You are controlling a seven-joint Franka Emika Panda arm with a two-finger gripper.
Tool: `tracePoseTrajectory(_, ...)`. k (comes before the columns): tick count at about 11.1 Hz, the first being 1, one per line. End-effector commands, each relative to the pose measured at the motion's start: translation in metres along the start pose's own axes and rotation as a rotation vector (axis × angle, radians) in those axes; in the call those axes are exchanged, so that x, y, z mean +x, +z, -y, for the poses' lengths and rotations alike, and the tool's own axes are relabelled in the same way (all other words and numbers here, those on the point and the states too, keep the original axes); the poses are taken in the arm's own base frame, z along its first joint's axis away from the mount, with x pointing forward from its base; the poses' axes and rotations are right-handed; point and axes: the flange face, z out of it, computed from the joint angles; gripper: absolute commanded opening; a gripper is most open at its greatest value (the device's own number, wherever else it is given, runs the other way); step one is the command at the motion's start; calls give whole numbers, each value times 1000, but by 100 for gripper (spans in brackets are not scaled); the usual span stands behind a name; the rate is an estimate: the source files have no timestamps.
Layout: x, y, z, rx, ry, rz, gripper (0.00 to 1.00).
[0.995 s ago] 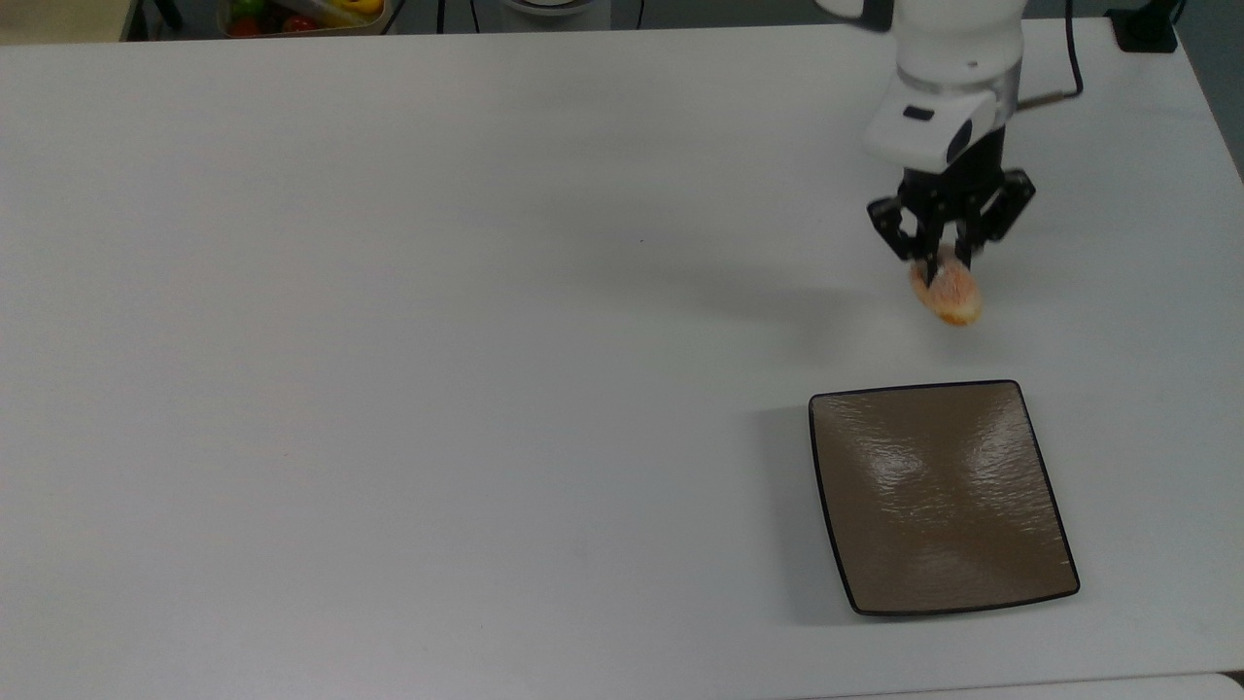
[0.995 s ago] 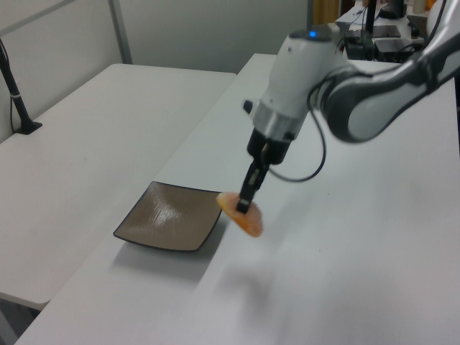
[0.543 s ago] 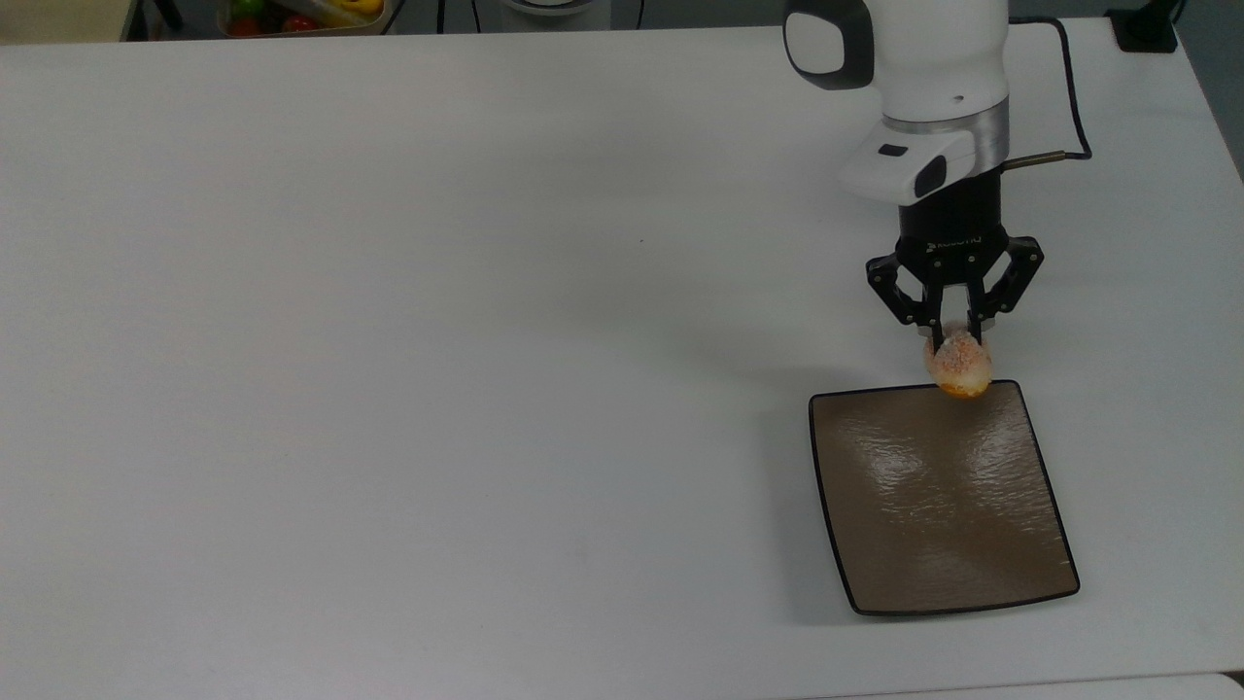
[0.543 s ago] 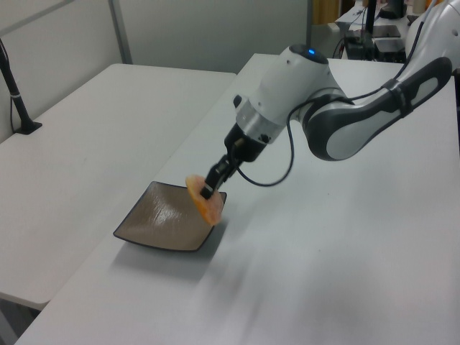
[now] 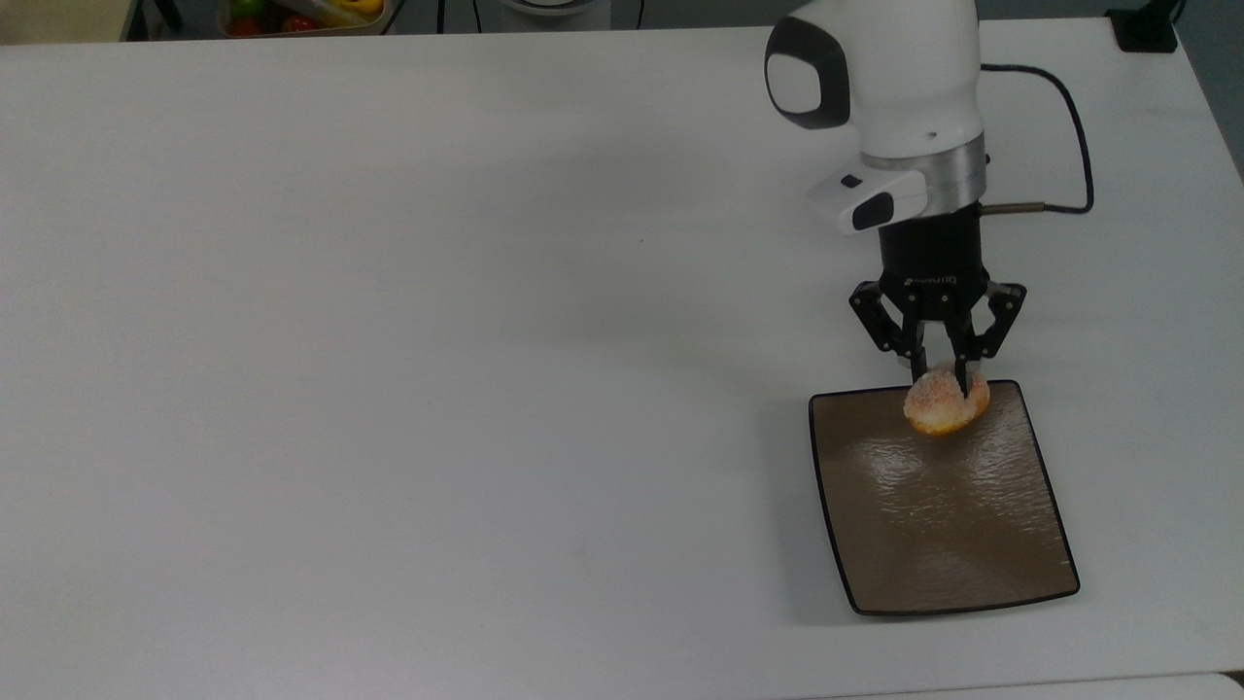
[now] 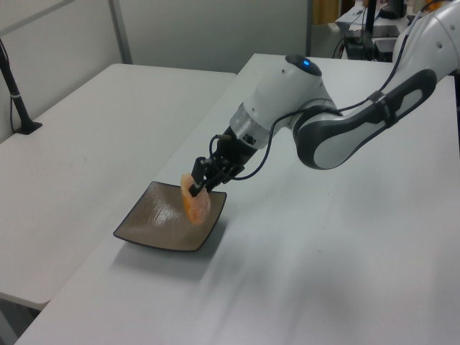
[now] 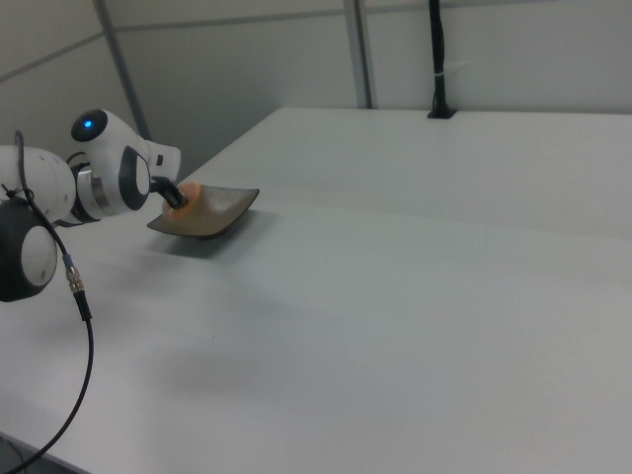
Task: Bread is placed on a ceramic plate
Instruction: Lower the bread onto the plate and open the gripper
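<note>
Since a second earlier the arm had carried the bread (image 5: 945, 406) from above the bare counter (image 5: 437, 369) to the near corner of the ceramic plate (image 5: 948, 525), so that in the top view it now lay just inside the plate's upper edge instead of well short of it. The end effector (image 5: 939, 374) was partly open, its two black fingers pinching the bun's upper rim, with the bun hanging directly below the fingertips. In the left view the bread (image 6: 194, 203) stood on edge, its flat orange face turned outward and its long axis running roughly up and down, tilted over the plate (image 6: 154, 230); whether its lower edge touched the glaze could not be told. In the right view the bread (image 7: 188, 200) sat at the plate's rim nearest the arm, the plate (image 7: 225, 209) stretching away beyond it. Most of the plate, glossy brown and holding nothing else, lay beyond the bun, toward the top view's bottom. Judging from this, the coming move called for a short travel farther over the plate, or a small descent, before letting go. At the top view's upper left edge a tray (image 5: 301, 17) held colourful items, too cropped to name.
</note>
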Motion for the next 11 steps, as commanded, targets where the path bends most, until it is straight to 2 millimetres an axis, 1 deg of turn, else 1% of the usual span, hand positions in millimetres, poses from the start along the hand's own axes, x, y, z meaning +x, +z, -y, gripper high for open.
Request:
tracePoseTrajectory(1, -1, 26, 0, 12, 45, -12, 63)
tracePoseTrajectory(2, -2, 29, -2, 17, 42, -15, 92)
tracePoseTrajectory(3, -3, 30, -2, 20, 40, -17, 100)
tracePoseTrajectory(6, -6, 31, -1, 18, 23, -18, 100)
tracePoseTrajectory(8, -3, 27, 0, 20, 5, -22, 100)
tracePoseTrajectory(11, 13, -2, 8, 16, -53, -37, 100)
